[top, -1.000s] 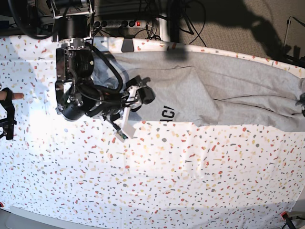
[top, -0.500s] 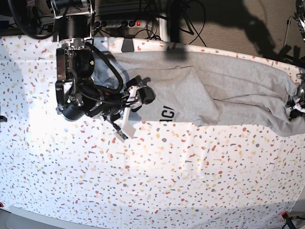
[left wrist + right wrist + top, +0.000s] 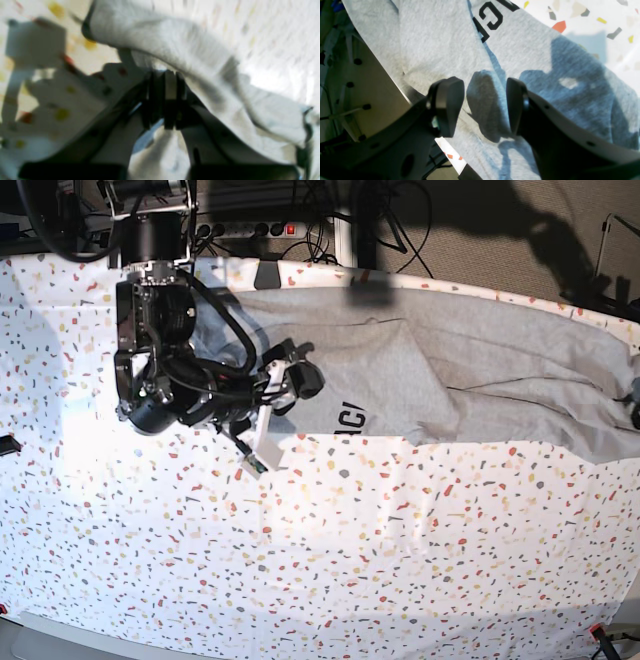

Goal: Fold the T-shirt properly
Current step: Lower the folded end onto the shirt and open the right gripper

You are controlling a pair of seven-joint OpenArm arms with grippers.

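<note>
Left wrist view: the left gripper (image 3: 163, 100) is pinched onto a fold of the T-shirt (image 3: 200, 57). Right wrist view: right gripper (image 3: 485, 105) spread wide above grey cloth lettered "GI". Base view: one shirt along the speckled table (image 3: 400, 560)'s far edge.

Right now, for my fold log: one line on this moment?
left gripper: jaws pinching T-shirt edge | right gripper: jaws open over shirt | fold: not done

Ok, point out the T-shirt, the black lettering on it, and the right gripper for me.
T-shirt (image 3: 520, 370), base view, plain grey cloth on its spread part.
Black lettering (image 3: 492, 17), right wrist view, on one printed capital.
Right gripper (image 3: 485, 106), right wrist view, the gap between its open fingertips.
</note>
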